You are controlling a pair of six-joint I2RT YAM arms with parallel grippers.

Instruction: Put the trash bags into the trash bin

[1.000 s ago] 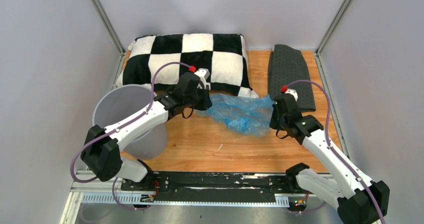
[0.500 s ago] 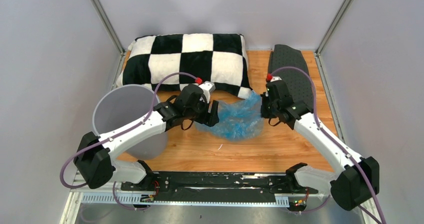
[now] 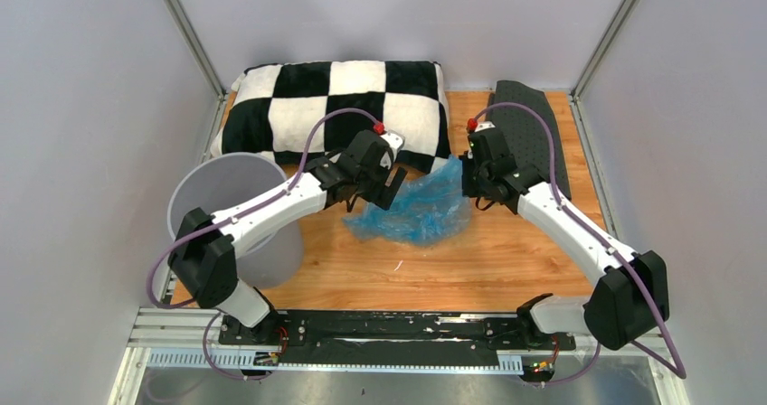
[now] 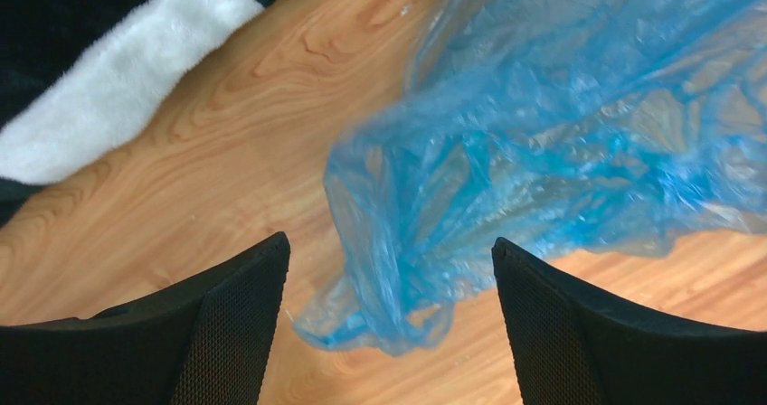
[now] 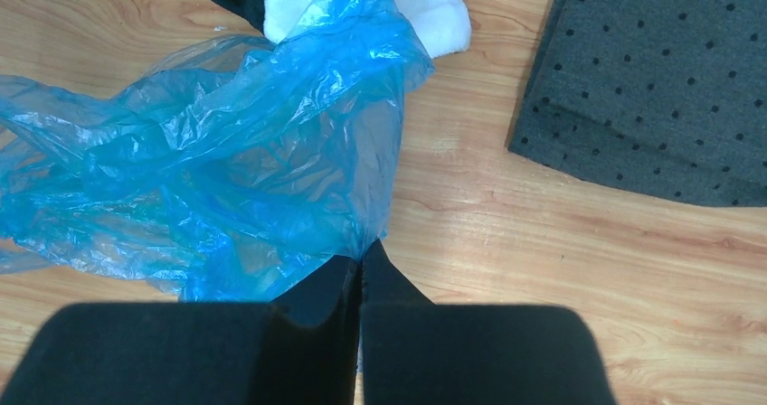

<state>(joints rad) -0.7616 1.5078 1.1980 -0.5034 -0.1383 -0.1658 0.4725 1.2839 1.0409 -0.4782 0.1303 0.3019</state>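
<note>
Bag (image 3: pixel 411 211): one, thin see-through blue plastic, crumpled, lying about mid-table between the two arms, with its right end raised to a peak.
Bag's place: outside the bin, well to the right of it, and just on the near side of the pillow's near right corner.
Right fingers (image 5: pixel 360 274): pressed together, pinching the bag's right edge and holding that end up off the wood.
Left fingers (image 3: pixel 391 188): spread wide over the bag's left end. In the wrist view the bag's tail shows in the gap between them, and neither finger touches it.
Bin (image 3: pixel 226 202): one, round, light grey with smooth walls, standing upright at the left edge of the table with its mouth up. The left arm's forearm crosses its right rim.
Pillow (image 3: pixel 335 107): one, fluffy, in black and white checks, lying along the far edge from left to centre.
Mat (image 3: pixel 529 134): one, dark grey with black dots, folded, in the far right corner. A strip of bare wood lies between it and the pillow.
Arms: two, white with black joints, each trailing a purple cable.
Table (image 3: pixel 488 269): light brown wood with clear grain, and a small white fleck on the near side of the bag.
Room: pale grey walls on three sides, slanting metal posts at the far corners, and a black and metal rail along the near edge carrying both arm bases.
</note>
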